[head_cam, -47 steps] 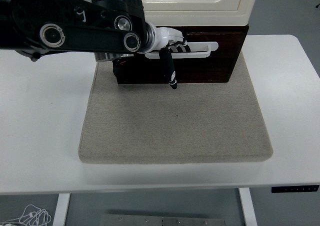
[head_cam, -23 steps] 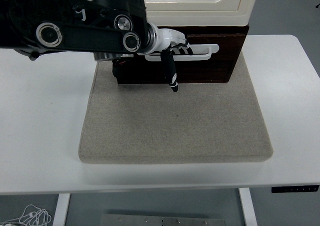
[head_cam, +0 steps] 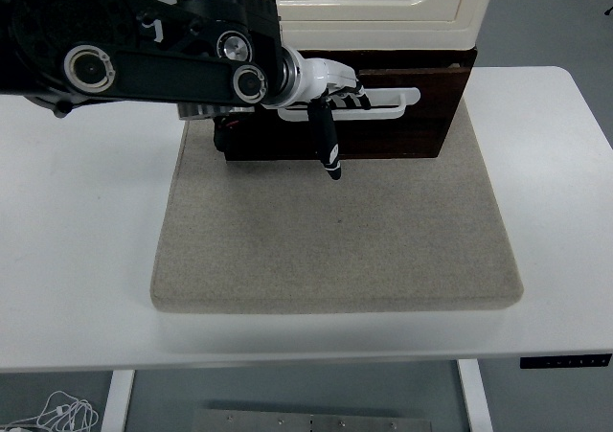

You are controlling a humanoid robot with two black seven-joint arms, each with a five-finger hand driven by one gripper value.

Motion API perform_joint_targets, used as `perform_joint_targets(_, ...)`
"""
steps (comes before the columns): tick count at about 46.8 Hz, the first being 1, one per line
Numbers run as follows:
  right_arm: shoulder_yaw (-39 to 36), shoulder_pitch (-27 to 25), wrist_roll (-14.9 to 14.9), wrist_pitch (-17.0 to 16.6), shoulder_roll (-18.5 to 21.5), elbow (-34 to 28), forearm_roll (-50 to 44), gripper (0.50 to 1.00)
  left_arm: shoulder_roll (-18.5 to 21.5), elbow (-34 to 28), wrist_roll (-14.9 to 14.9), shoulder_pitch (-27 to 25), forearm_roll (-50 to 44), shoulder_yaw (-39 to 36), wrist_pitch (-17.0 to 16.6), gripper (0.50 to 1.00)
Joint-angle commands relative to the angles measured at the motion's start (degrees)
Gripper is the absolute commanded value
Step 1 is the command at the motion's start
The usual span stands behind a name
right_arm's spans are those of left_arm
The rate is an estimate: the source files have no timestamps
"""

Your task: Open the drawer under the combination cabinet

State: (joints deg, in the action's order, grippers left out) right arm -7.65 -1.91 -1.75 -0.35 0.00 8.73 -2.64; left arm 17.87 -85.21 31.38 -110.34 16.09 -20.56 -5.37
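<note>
- The dark wooden drawer sits at the bench's far edge, under the cream cabinet, and rests on the far part of a grey felt mat.
- The left robot hand reaches in from the left edge, its fingers curled around the drawer's white bar handle; one black finger points down across the drawer front.
- The black forearm crosses the mat's far left corner and hides the left end of the drawer.
- The white bench shows bare around the mat.
- A cable lies on the floor below the bench's near left corner.
</note>
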Motion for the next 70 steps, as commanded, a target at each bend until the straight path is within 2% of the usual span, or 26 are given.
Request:
perform_joint_targets(1,0.0,0.1,0.0,0.0,0.0,0.1,0.0,0.926,0.1,-0.3,0.0,-0.2,0.0,0.0,0.0,1.000)
perform_joint_targets(61,0.0,0.1,0.0,0.0,0.0,0.0,0.0,0.926,0.9,-3.0,0.0,-1.0,-0.3,0.3,1.2,1.000)
perform_joint_targets(70,0.0,0.0,0.0,0.0,0.0,0.1,0.0,0.926,1.0,-3.1,0.0,-1.1,-0.4,0.5,2.3,1.000)
